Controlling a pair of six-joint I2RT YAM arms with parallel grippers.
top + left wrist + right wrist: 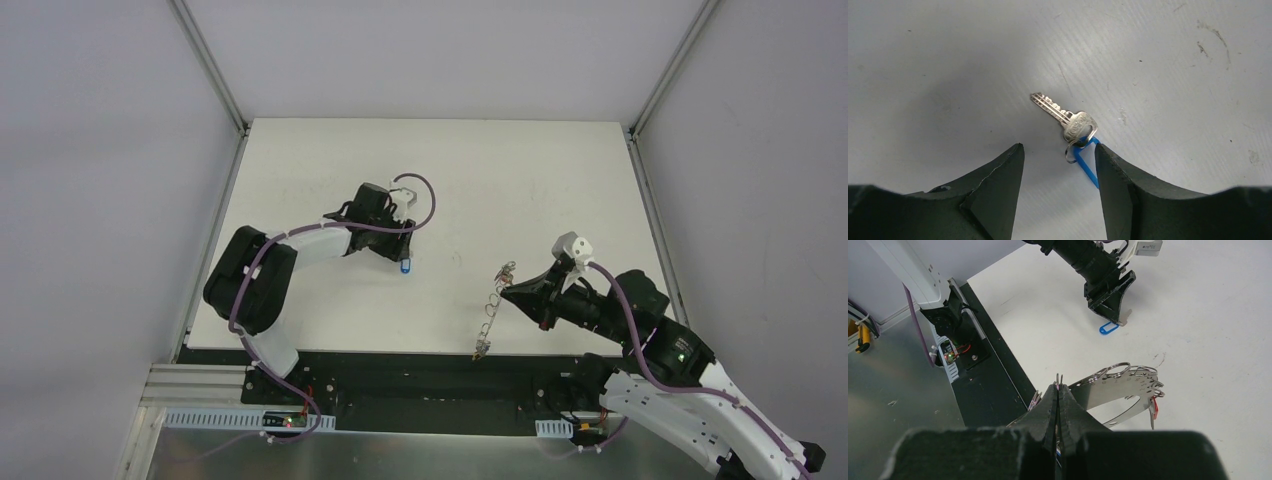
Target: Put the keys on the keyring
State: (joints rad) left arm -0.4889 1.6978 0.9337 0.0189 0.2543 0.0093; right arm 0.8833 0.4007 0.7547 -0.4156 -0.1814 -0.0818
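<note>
A silver key (1063, 115) lies flat on the white table, joined by a small split ring to a blue plastic tag (1085, 162). My left gripper (1058, 145) stands open just over it, and the blue tag lies partly hidden beneath its right finger (1113, 175). From above, the blue tag (405, 267) peeks out under the left gripper (402, 256). My right gripper (1059, 385) is shut on the keyring (1128, 387), a curved silvery band strung with small rings and a red-tagged key (1154, 407). The keyring (490, 310) hangs chain-like from the right gripper (510, 292), near the table's front edge.
A black strip (420, 365) borders the table's near edge, right under the hanging keyring. Grey walls and metal frame posts (215, 75) close in the sides. Bare white tabletop (500, 180) spreads behind both grippers. The left gripper (1118, 315) and its blue tag (1108, 328) also show in the right wrist view.
</note>
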